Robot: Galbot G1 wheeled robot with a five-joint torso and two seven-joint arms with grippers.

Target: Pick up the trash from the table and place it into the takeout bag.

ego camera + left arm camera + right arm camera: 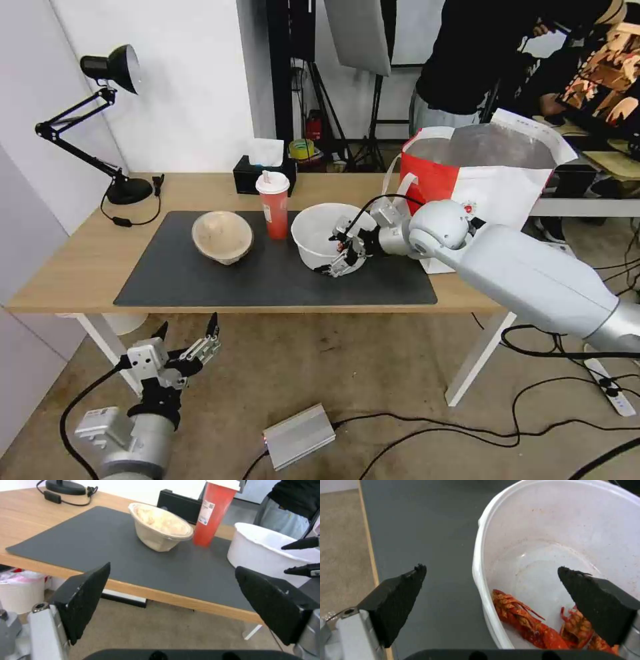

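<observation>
At the middle of the head view the white bowl sits on the dark mat, red scraps loose inside, with the right tool spread wide astride its near rim, one finger inside. A thin wall (probably flexible) could buckle or tip, spilling scraps before the takeout bag at right. Left tool hangs wide in front of the bench.

On the mat of the table we see three things in a row: the paper bowl left, the cup in the middle, the plastic bowl right. The takeout bag stands right of them, the tissue box behind the cup.
</observation>
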